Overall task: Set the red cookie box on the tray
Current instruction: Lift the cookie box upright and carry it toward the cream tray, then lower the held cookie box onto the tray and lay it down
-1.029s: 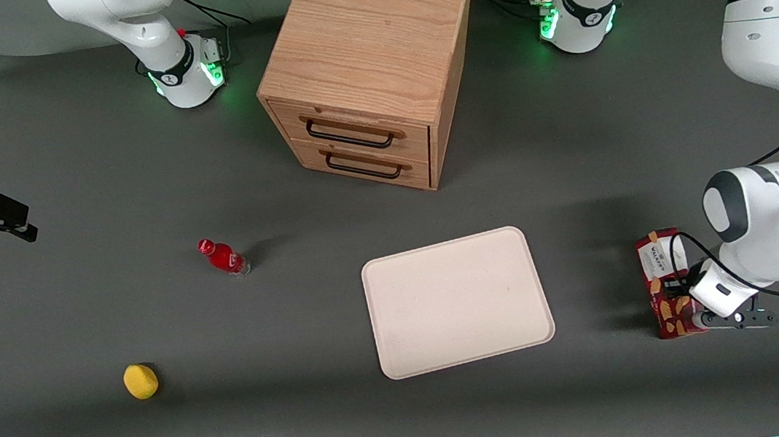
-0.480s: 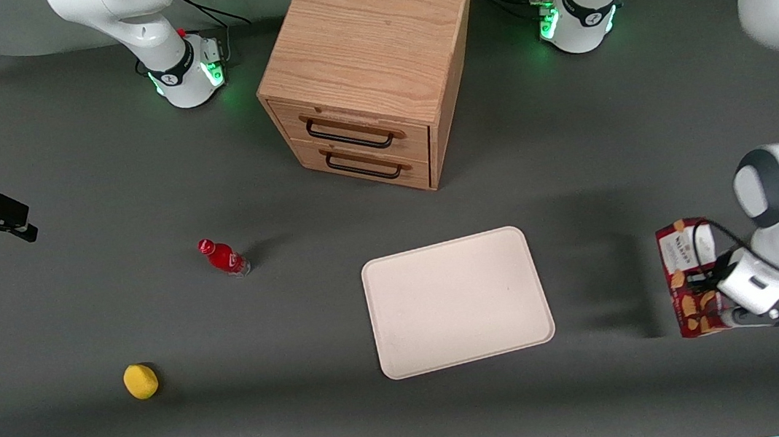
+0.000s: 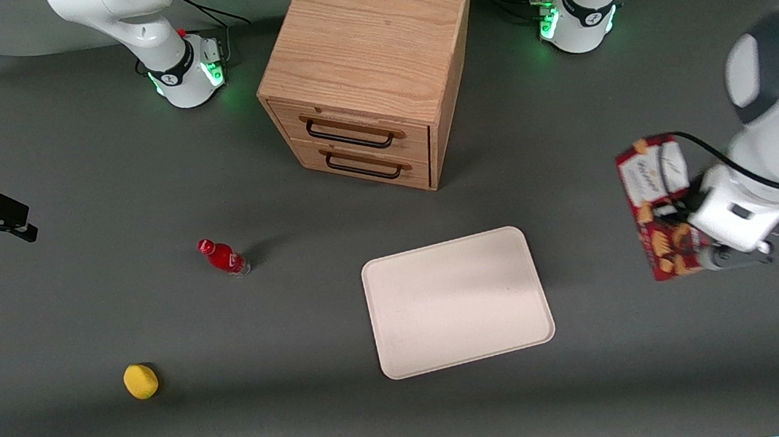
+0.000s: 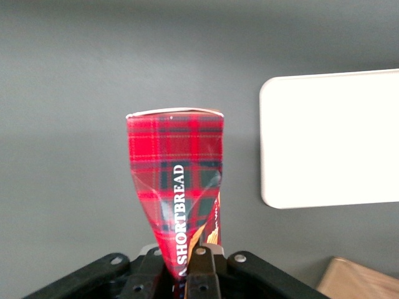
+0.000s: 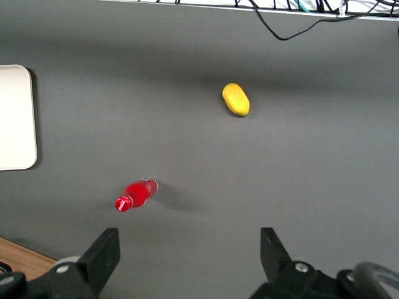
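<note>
— Dark grey matting covers the whole table [image 3: 62,175], with a wooden drawer cabinet [image 3: 366,74] standing farther from the front camera than the tray [image 3: 458,302]. Where is the box?

— The red cookie box [image 3: 654,206] is off the table, carried in the air toward the working arm's end, well apart from the tray. The gripper [image 4: 190,261] pinches it near the middle of its length, fingers pressed onto the two broad faces.

— Does the hold look sound?

— Sound enough, I judge, but the carton is thin card: the wrist view shows the walls creased inward where the fingers bite. It is light and stiff along its length, soft across it. A hold on the narrow edges would likely crush it less. Squeezing harder risks crumbling the biscuits.

— And the way across?

— Open. Bare mat lies between box and tray, with nothing standing there. The tray's rim is low and its floor much wider than the box, so the box can lie flat inside with margin. The small red bottle [image 3: 224,257] and the yellow lemon-like thing [image 3: 140,381] sit toward the parked arm's end, out of the path. Only the cabinet's corner stands tall, and it is clear of a straight run.
</note>
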You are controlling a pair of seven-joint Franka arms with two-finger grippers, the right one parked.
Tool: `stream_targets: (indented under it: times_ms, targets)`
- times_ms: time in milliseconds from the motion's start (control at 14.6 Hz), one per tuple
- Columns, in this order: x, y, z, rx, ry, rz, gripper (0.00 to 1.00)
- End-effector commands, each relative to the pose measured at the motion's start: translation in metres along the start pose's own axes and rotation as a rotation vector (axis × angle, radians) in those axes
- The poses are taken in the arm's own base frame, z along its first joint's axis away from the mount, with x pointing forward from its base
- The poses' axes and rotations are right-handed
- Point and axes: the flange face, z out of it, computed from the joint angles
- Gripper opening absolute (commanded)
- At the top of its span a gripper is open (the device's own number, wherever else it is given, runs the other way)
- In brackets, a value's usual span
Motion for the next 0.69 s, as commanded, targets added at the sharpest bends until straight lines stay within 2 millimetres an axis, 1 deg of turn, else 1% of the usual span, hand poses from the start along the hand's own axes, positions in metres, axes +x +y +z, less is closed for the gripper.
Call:
stream_targets:
  times_ms: [0,69,206,412,618]
  targets:
    - [0.002,0.074,0.039,0.027,0.003,-0.072,0.0]
    - [0.007,0.094,0.056,0.009,0.034,-0.084,0.0]
    - [0.019,0.126,0.104,-0.014,0.068,-0.082,0.0]
    - [0.033,0.149,0.172,-0.016,0.088,-0.049,0.0]
    - [0.041,0.157,0.22,-0.027,0.107,-0.032,0.0]
